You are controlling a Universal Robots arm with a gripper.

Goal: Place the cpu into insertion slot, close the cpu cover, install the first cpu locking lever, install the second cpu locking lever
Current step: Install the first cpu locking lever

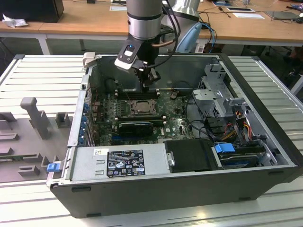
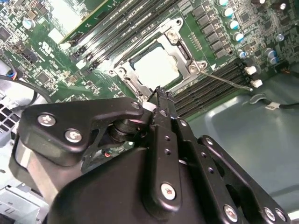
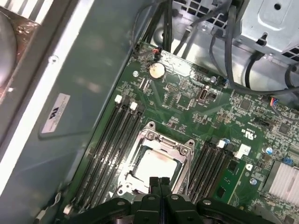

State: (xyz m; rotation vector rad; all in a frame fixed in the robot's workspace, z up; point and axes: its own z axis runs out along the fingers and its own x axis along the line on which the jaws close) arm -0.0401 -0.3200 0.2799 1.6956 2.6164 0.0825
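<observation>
Fingers (image 3: 154, 186) pressed shut, with nothing visible between them, hover just over one edge of the cover (image 3: 161, 138), which lies flat around the chip (image 3: 156, 163). Your chip sits inside the socket (image 2: 180, 46), with memory slots (image 3: 117, 144) on both sides. Around them you see the open computer case (image 1: 189, 189).

One gripper (image 3: 159, 179) carries two fingers (image 3: 153, 184). Just ahead of their tips lie one chip (image 3: 156, 164) and one metal frame (image 3: 163, 140) around it. One bank of memory slots (image 3: 110, 149) runs on one side of the fingers and a second bank (image 3: 210, 163) on the other, with one coin battery (image 3: 156, 70) well beyond the tips. One computer case (image 1: 189, 189) holds one green board (image 1: 175, 125) under the fingers, and well apart from them one power supply (image 1: 118, 163) and two blue tabs (image 1: 54, 166) (image 1: 224, 147).
</observation>
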